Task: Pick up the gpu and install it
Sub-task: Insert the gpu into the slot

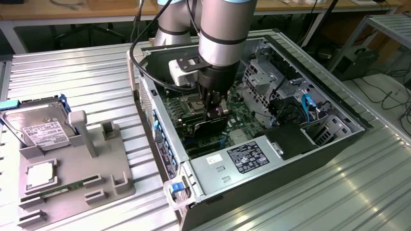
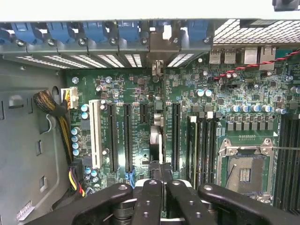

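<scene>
- In the exterior view, find the gripper (image 1: 217,111) lowered inside the open computer case (image 1: 334,139), which lies on its side on the ribbed metal table (image 1: 83,72).
- The fingers are drawn narrow and clamp the top edge of the gpu (image 1: 211,129), a dark card standing on edge over the motherboard (image 1: 241,118).
- In the wrist view, the two black fingers (image 2: 149,197) sit pressed together on the gpu (image 2: 158,136), seen edge-on as a thin strip running between the expansion slots (image 2: 127,136).
- The card's far end meets the pale bracket (image 2: 157,47) at the row of blue slot retainers (image 2: 93,30) on the case's rear wall.
- Whether the card's edge connector is fully seated in its slot cannot be told from either view.
- Beside the card, note the empty CPU socket (image 2: 243,171) and the dark memory slots (image 2: 199,150) between socket and card.
- The power supply (image 1: 241,159) with its white label sits at the near end of the case.
- On the exterior view's left, the grey parts holder (image 1: 77,178) carries a hard drive (image 1: 42,127) with a white label, a CPU (image 1: 40,175) and a green memory stick (image 1: 61,191), all well apart from the gripper.
</scene>
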`<action>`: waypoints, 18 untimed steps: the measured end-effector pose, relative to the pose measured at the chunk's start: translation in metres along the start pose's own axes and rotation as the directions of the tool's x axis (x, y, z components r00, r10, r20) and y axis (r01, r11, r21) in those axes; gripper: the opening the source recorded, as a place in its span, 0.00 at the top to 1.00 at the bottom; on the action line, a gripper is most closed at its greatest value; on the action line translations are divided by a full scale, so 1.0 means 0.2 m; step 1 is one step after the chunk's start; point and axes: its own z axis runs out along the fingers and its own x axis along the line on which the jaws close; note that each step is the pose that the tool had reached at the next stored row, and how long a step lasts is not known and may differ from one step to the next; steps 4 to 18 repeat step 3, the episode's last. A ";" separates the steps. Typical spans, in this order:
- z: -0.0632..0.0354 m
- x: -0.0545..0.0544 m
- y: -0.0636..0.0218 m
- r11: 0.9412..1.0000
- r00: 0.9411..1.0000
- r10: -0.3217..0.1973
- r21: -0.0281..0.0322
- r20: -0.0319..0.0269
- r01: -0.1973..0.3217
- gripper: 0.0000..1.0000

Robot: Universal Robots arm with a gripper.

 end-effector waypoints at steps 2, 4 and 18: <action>0.000 0.00 0.000 1.000 1.000 0.000 0.000 0.000 0.000 0.89; 0.000 0.00 0.000 1.000 1.000 0.000 0.000 0.000 0.000 0.89; 0.000 0.00 0.000 1.000 1.000 0.000 0.000 0.000 0.000 0.89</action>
